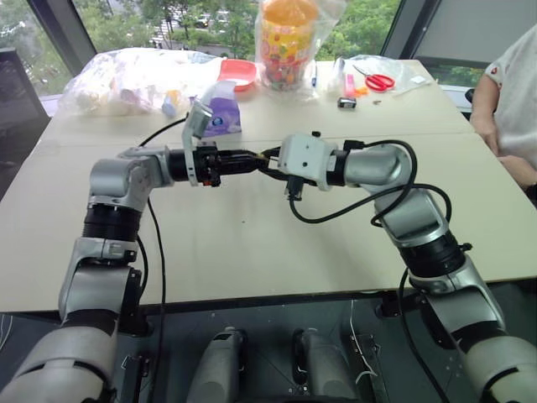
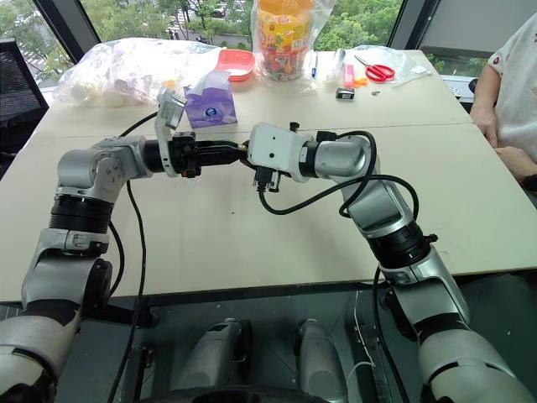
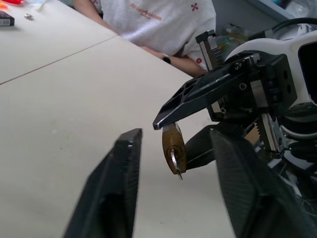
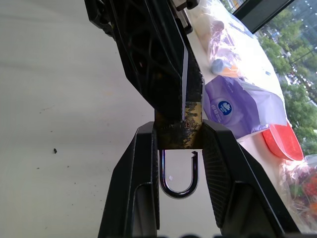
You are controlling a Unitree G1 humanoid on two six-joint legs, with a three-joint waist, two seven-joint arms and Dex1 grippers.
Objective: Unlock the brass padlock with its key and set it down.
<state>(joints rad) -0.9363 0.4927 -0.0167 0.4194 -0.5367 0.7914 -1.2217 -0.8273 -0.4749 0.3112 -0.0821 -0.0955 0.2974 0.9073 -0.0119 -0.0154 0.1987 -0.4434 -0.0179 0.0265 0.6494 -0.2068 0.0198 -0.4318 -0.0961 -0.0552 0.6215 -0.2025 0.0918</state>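
Above the pale table (image 1: 252, 243), the right gripper (image 4: 179, 141) pinches the small golden brass padlock (image 3: 173, 148), shackle sprung open, silvery key (image 3: 176, 163) in its base. The left gripper (image 3: 173, 163) straddles it, fingers apart. Red scissors (image 1: 375, 81) lie at one o'clock.

bench (image 1: 252, 243): pale, bare near side | far edge: clear plastic bags (image 1: 126, 80), purple tissue pack (image 1: 220, 117), red bowl (image 1: 239, 74), bagged jar of coloured pieces (image 1: 289, 42) | far right: red-handled scissors (image 1: 377, 81), small black object (image 1: 346, 102) | right: seated person in white shirt (image 1: 516, 92)
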